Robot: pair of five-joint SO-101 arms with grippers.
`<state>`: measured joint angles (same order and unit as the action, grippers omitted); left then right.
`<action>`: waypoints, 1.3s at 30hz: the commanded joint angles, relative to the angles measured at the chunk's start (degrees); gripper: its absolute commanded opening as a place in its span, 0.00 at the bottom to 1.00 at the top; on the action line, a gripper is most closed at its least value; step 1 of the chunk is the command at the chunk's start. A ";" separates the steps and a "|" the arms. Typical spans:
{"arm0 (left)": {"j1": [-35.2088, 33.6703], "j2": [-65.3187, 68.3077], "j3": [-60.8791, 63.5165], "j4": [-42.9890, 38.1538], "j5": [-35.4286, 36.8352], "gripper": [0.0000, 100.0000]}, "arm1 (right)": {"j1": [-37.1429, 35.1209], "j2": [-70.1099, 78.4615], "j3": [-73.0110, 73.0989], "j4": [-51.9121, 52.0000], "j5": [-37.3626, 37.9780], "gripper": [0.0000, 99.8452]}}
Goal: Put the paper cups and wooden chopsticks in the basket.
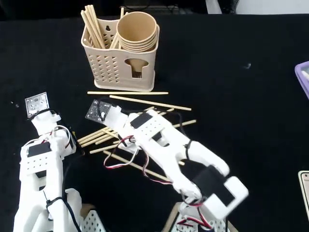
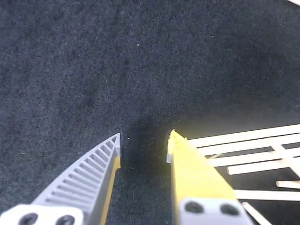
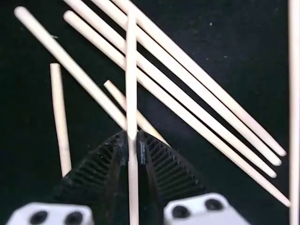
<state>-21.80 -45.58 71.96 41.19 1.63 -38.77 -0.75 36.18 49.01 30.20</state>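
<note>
Wide black worktop at 3 o'clock. Cream plastic basket holds tan paper cups. Right tool pinches one wooden chopstick; left tool open, empty.

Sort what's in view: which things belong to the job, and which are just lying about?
Job: basket; stacked paper cups inside it; chopsticks standing in it; loose chopsticks on the table; one chopstick clamped in the right gripper.
Lying about: purple object at the table's right edge; pale flat object nearer the arms.
</note>
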 commanded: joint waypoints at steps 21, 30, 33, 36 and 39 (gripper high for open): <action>-0.13 -1.41 -0.31 -0.70 0.18 0.17 | -7.47 -15.43 14.55 -0.26 -6.95 0.06; -0.13 -1.41 -0.31 -0.79 0.18 0.17 | -7.30 -15.34 19.38 -4.84 -6.51 0.16; -0.13 -1.41 -0.31 -0.79 0.18 0.17 | -7.30 -15.34 20.26 -5.80 -6.51 0.16; -0.13 -1.41 -0.31 -0.79 0.18 0.17 | -7.30 -15.34 20.70 -5.89 -6.51 0.16; -0.31 -1.41 -0.31 -0.79 0.09 0.17 | -7.21 -15.34 20.79 -5.54 -6.51 0.16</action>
<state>-21.80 -45.58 71.96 41.19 1.63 -45.45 -13.41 56.75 44.00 23.69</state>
